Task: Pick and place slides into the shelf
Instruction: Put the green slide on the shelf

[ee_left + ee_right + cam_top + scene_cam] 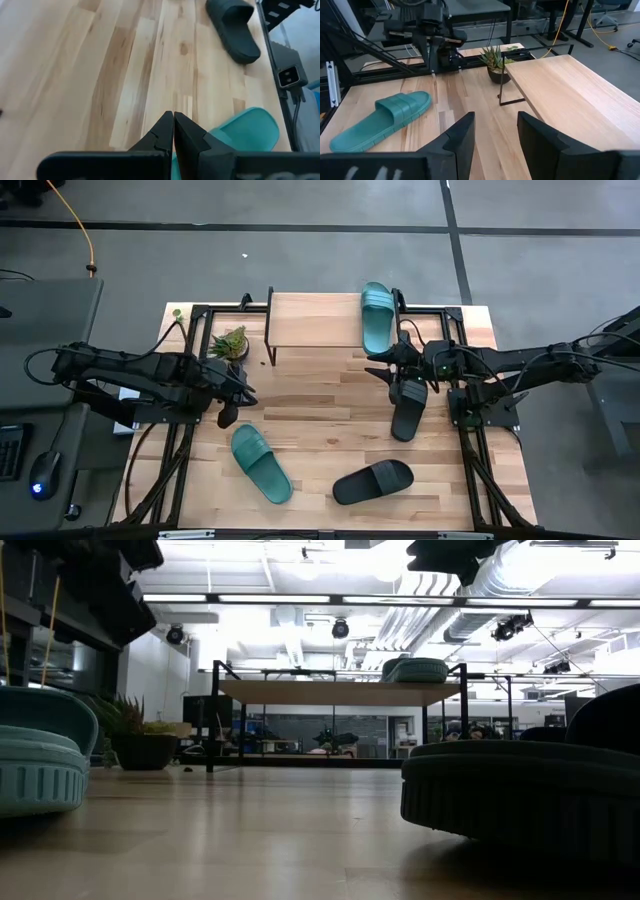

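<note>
Right end effector (pixel 495 137) open and empty above the table (pixel 320 430); left end effector (pixel 173 131) closed, empty.

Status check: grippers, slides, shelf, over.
Left gripper shut, empty; right gripper open, empty. One teal slide on shelf; three slides on table. Potted plant beside shelf.

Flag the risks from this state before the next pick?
1. One teal slide already sits at the shelf's right end, overhanging its far edge; placing another beside it may knock it off.
2. The right gripper, jaws open, hovers beside that end over a black slide; its swing could clip the shelf frame.
3. The potted plant stands by the shelf's left leg, near the left gripper.
</note>
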